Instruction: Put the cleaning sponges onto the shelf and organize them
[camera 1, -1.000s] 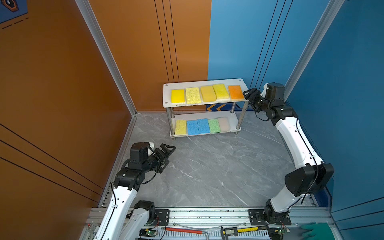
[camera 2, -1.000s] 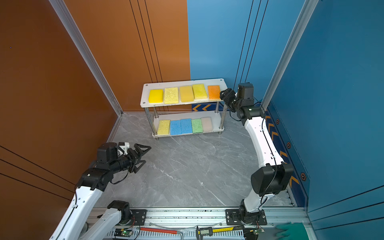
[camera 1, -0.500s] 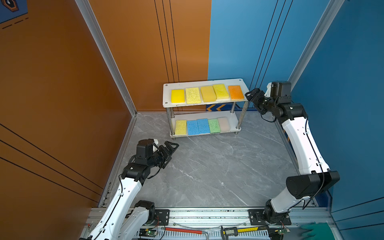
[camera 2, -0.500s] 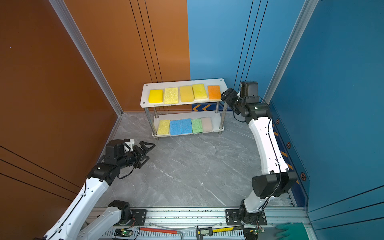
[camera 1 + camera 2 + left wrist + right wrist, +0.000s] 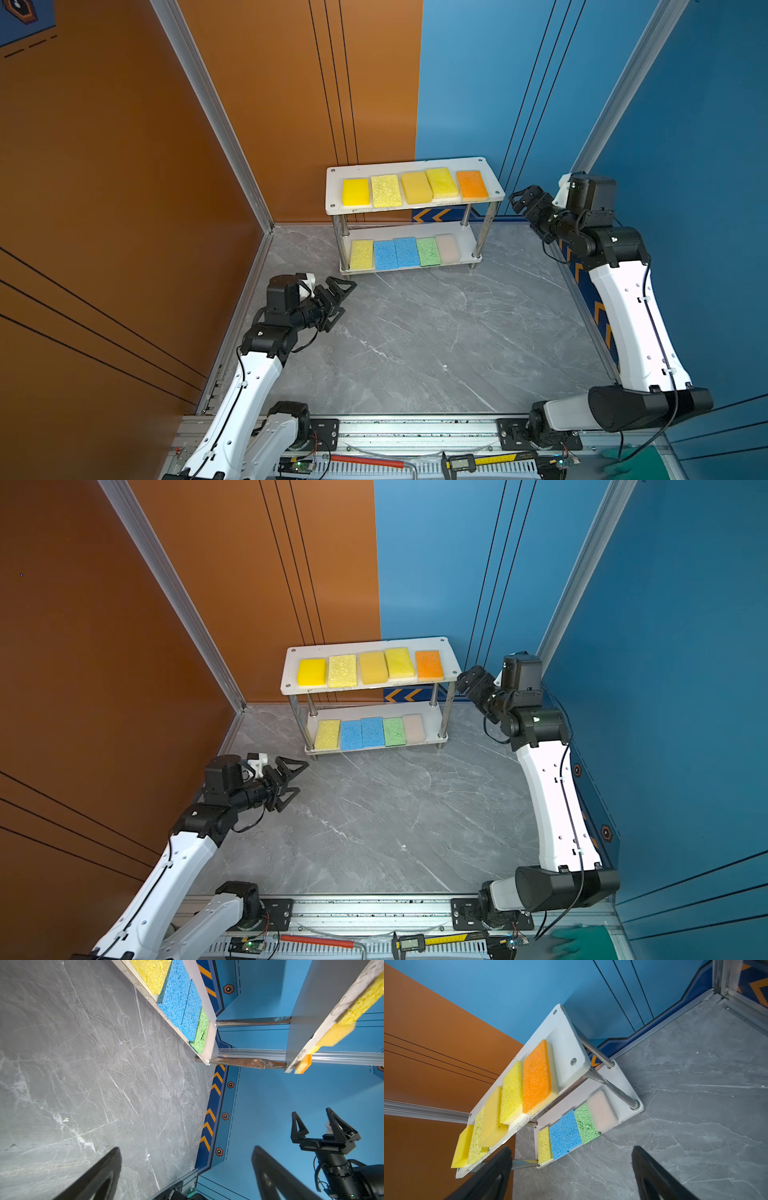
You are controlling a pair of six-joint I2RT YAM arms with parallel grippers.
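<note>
Left wrist view, nearest: left claw [image 5: 187,1148] is hovering over the bench [image 5: 83,1084], fingers spread wide, gripping nothing; in both top views its fingertips are showing right by the shelf's front left foot.
Bench: grey marble is showing between the arms, with no sponge lying on it.
Lower board [image 5: 467,244]: a porous yellow sponge [image 5: 361,254], two blue sponges [image 5: 397,253], a green sponge [image 5: 428,251] and a beige sponge [image 5: 448,248] are lying flat, side by side and touching.
Upper board [image 5: 334,195]: four yellow sponges [image 5: 386,191] and an orange sponge [image 5: 471,184] are lying in a row; in both wrist views several are jutting over the front edge.
Right claw [image 5: 515,203]: released and empty, it is hanging just beside the shelf's right end, level with the upper board.
Progress: all ten appear to be resting on the shelf, so the job is looking finished apart from parking the arms.
Risk, nudge: swinging the right arm inward could be clipping the board's corner or a post, shoving the light rack.
Risk, spill: such a jolt, or a finger brushing the overhanging ends, could be tipping those sponges onto the bench.
</note>
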